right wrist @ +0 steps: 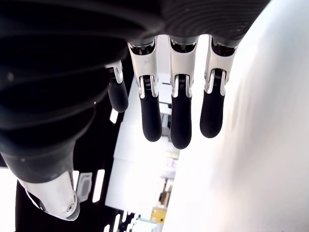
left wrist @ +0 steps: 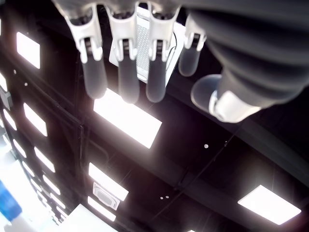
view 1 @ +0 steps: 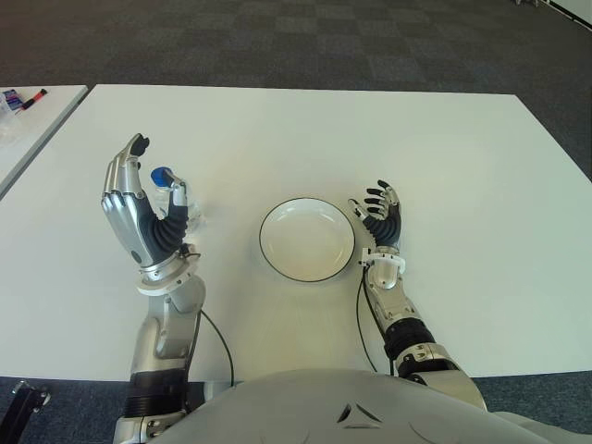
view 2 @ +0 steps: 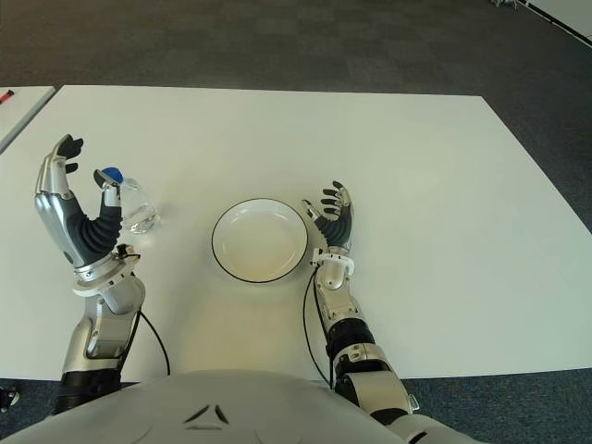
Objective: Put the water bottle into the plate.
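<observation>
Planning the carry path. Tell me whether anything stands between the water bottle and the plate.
Nothing visible does. The water bottle stands upright beside the open left robot hand, and only bare table lies between it and the plate. The right robot hand shows on the plate's far side, out of that path.

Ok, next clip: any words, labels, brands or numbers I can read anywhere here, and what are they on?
None can be read.
water bottle: clear with a blue cap, no label shows.
plate: plain white, dark rim, no print.
left hand and right hand: no markings legible.
items on the side table: too small to read.
</observation>
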Tool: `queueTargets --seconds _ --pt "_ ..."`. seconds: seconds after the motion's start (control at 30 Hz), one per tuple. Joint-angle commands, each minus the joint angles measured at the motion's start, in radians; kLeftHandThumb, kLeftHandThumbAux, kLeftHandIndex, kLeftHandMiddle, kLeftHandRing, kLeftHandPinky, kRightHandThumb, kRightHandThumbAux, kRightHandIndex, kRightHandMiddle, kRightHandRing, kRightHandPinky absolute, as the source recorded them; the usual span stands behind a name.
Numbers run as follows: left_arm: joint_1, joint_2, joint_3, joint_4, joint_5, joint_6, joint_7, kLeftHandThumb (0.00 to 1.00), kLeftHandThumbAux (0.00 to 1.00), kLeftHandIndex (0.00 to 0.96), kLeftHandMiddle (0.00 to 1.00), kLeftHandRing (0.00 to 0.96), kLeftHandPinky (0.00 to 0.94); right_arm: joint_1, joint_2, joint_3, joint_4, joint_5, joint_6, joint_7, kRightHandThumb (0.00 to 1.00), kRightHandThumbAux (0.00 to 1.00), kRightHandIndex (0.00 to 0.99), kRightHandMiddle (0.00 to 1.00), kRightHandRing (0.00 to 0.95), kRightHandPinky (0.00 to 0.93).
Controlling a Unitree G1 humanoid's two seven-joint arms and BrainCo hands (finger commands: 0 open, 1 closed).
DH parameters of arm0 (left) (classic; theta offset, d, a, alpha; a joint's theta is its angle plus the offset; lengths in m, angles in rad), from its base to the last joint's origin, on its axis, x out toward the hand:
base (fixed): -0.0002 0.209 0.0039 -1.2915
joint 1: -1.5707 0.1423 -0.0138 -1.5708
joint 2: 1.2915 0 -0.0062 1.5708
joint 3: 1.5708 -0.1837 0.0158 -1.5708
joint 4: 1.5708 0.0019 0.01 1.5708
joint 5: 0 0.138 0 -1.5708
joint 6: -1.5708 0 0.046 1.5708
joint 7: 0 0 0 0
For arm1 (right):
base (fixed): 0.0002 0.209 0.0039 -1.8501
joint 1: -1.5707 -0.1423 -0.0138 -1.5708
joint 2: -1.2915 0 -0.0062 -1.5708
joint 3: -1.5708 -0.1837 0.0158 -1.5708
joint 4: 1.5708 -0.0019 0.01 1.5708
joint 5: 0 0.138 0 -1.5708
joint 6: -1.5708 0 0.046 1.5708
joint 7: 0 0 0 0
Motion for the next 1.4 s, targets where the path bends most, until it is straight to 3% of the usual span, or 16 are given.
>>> queueTargets --seconds 0.03,0.77,0.8,0.83,0.87,0.93,1.13,1.4 --pt "-0.006 0.007 -0.014 0.006 -0.004 0.013 0.011 0.637 0.533 0.17 0.275 0.299 0.327 0.017 0.001 0.002 0.016 0.0 0.026 0.004 0.673 0.728 0.167 0.334 0.371 0.402" --pt "-0.008 0.014 -0.028 0.009 -0.004 0.025 0.021 0.637 0.533 0.17 0.275 0.299 0.327 0.019 0.0 0.0 0.012 0.005 0.032 0.007 0.67 0.728 0.164 0.336 0.376 0.411" --pt "-0.019 0.02 -0.033 0.047 -0.01 0.116 -0.095 0.637 0.533 0.17 0.275 0.299 0.327 0.019 0.0 -0.001 0.011 0.004 0.031 0.006 0.671 0.729 0.164 0.336 0.376 0.411" --pt "-0.027 0.025 -0.036 0.075 -0.014 0.185 -0.183 0.561 0.492 0.109 0.176 0.191 0.223 0.019 0.0 -0.001 0.011 0.004 0.031 0.006 0.672 0.729 0.165 0.337 0.376 0.41" --pt "-0.038 0.034 -0.038 0.111 -0.014 0.229 -0.231 0.533 0.477 0.087 0.14 0.153 0.185 0.019 0.0 -0.001 0.011 0.004 0.031 0.005 0.673 0.729 0.165 0.337 0.376 0.409" --pt "-0.047 0.043 -0.041 0.136 -0.013 0.257 -0.253 0.479 0.43 0.035 0.057 0.062 0.087 0.019 0.0 -0.001 0.01 0.003 0.031 0.004 0.677 0.728 0.166 0.338 0.375 0.407" --pt "-0.065 0.105 -0.079 0.183 0.04 0.255 -0.188 0.447 0.361 0.003 0.006 0.006 0.019 0.02 0.0 0.0 0.008 0.004 0.031 0.007 0.687 0.725 0.169 0.339 0.377 0.412" --pt "-0.082 0.145 -0.115 0.226 0.039 0.26 -0.139 0.424 0.329 0.0 0.0 0.0 0.001 0.019 -0.001 -0.002 0.011 0.007 0.026 0.01 0.697 0.73 0.172 0.345 0.38 0.408"
